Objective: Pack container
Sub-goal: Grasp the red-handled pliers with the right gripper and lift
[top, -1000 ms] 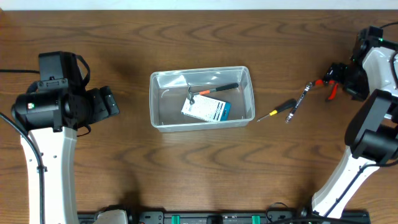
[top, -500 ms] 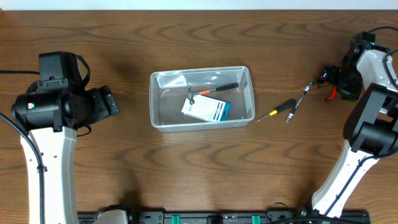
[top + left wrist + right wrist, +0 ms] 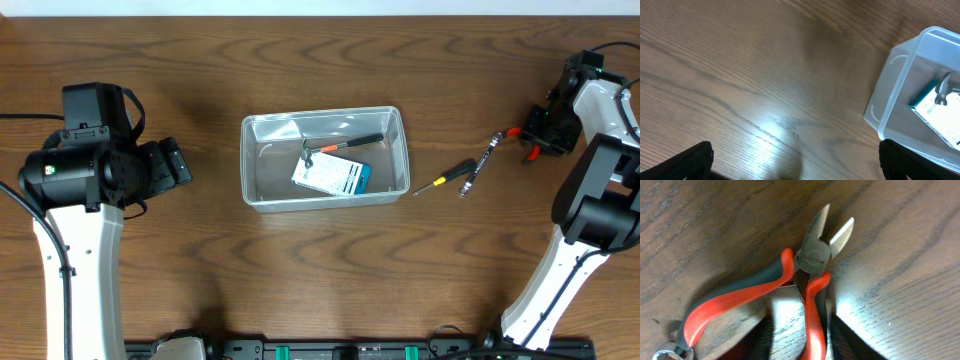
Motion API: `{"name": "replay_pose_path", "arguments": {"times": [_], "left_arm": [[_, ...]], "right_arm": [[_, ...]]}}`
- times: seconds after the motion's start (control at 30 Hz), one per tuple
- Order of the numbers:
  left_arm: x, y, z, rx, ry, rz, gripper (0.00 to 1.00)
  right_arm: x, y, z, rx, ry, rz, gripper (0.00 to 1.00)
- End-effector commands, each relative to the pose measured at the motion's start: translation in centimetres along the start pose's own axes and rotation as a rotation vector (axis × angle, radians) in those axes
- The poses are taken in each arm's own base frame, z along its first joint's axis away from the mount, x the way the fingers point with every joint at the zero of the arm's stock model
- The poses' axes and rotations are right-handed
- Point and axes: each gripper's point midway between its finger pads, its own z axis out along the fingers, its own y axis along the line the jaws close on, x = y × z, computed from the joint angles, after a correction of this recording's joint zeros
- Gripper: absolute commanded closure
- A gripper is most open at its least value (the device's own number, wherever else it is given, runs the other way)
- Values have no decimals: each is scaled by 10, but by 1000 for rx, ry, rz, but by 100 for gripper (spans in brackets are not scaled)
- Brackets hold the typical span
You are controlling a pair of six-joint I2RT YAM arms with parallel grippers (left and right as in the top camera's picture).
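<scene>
The right gripper (image 3: 802,337), wide a second ago, has narrowed about one red handle of the pliers (image 3: 812,257) on the tabletop (image 3: 300,270), firmly or not I cannot tell, while the left gripper (image 3: 795,160) stands released and the container (image 3: 325,203), at mid-tabletop and well apart, likely receives them next.

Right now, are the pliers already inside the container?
No, the pliers lie on the wooden table, well outside the container.
</scene>
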Motion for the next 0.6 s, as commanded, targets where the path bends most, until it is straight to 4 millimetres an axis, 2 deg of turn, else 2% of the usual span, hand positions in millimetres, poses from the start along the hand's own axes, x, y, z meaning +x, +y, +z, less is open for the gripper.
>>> {"name": "replay_pose_path", "arguments": {"times": [0.0, 0.43, 0.5, 0.57], "left_arm": [[1, 4, 0, -17, 1, -19, 2], [2, 4, 0, -18, 1, -19, 2], [2, 4, 0, -18, 1, -18, 2], [2, 4, 0, -18, 1, -19, 2]], "right_arm": [[12, -5, 27, 21, 71, 4, 68], [14, -6, 26, 21, 76, 4, 92], [14, -6, 23, 20, 76, 4, 99], [13, -4, 15, 13, 66, 3, 99]]}}
